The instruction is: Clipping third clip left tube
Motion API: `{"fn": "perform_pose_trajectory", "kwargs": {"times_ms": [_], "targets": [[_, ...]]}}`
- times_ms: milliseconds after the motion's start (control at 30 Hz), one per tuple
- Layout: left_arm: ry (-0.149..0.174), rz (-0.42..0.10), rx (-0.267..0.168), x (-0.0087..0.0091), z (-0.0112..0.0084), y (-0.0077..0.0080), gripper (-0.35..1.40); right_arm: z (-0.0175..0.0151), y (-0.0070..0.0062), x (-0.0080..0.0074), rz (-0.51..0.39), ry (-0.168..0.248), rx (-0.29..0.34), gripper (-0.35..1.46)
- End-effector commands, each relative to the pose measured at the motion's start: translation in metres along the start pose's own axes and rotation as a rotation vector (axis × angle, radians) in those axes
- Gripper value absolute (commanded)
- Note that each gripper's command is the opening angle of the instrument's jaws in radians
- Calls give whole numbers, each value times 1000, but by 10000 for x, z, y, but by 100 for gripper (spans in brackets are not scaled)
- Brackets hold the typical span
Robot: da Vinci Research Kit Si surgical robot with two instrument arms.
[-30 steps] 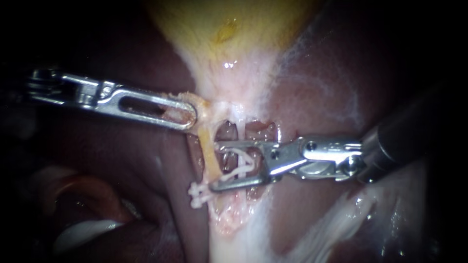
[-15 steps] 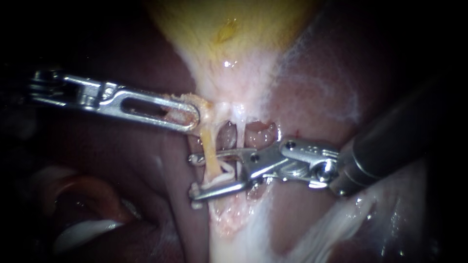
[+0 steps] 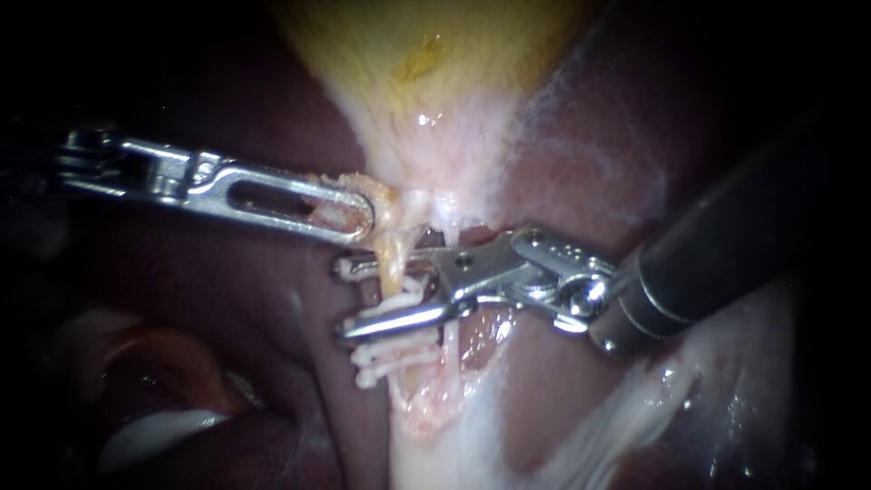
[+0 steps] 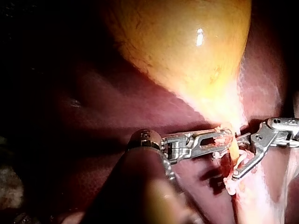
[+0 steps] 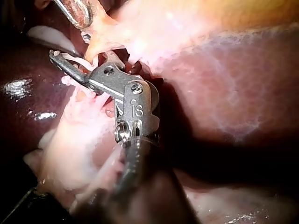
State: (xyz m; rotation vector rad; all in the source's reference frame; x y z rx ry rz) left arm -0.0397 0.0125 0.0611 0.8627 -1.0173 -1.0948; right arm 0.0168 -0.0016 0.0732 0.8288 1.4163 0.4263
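At twelve o'clock of the small white plastic clips (image 3: pixel 381 363), my slender steel right instrument (image 3: pixel 345 299) is holding its jaws spread astride the thin yellowish left tube (image 3: pixel 392 281) running twelve-to-six, while my slotted steel left instrument (image 3: pixel 358 218) is pinching pale tissue (image 3: pixel 386 201) at its top.

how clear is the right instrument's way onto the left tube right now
Probably yes: the right instrument is at the left tube, its open end effector straddling it just above the white clips. The left instrument holds tissue higher up, clear of the path.
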Motion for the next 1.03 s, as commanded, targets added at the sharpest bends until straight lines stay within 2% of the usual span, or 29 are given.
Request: {"fn": "perform_pose_trajectory", "kwargs": {"times_ms": [33, 167, 233, 267, 300, 367, 1033], "targets": [[1, 0, 2, 0, 0, 0, -35, -1, 0, 0, 0, -1, 1, 41], [1, 0, 2, 0, 0, 0, -35, -1, 0, 0, 12, 0, 0, 39], [1, 0, 2, 0, 0, 0, -35, -1, 0, 0, 30, 1, 0, 30], [1, 0, 2, 0, 0, 0, -35, -2, -1, 0, 47, 2, 0, 20], [1, 0, 2, 0, 0, 0, -35, -5, -3, -1, 71, 3, 1, -3], [1, 0, 2, 0, 0, 1, -35, -9, -5, -2, 106, 4, 2, -35], [1, 0, 2, 0, 0, 1, -35, -15, -6, -4, 118, -7, 0, -35]]}}
